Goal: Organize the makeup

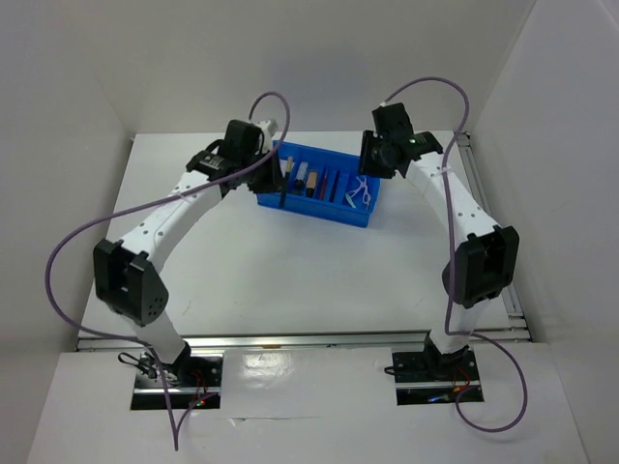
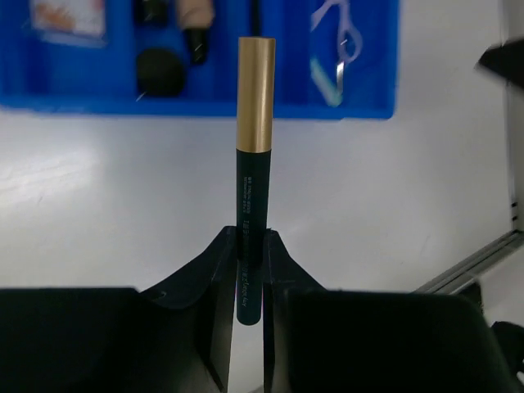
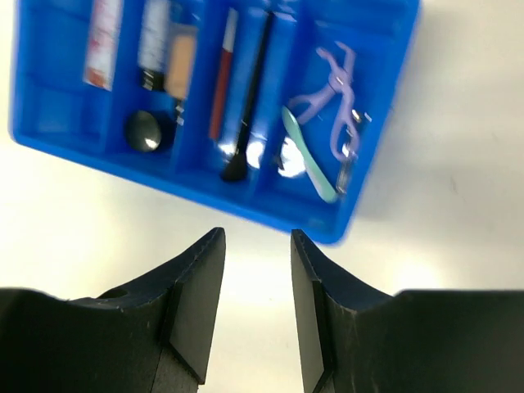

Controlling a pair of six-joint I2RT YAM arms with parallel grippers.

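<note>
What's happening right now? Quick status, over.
Left end effector shut on gold-capped pencil, near blue tray. Right end effector open, empty, facing tray. Nothing seen blocking.

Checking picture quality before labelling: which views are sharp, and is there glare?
Top external: evenly lit, sharp. Left wrist: the wand is sharp, the tray behind it soft. Right wrist: the tray is blurred, with white glare spots on its floor.
</note>
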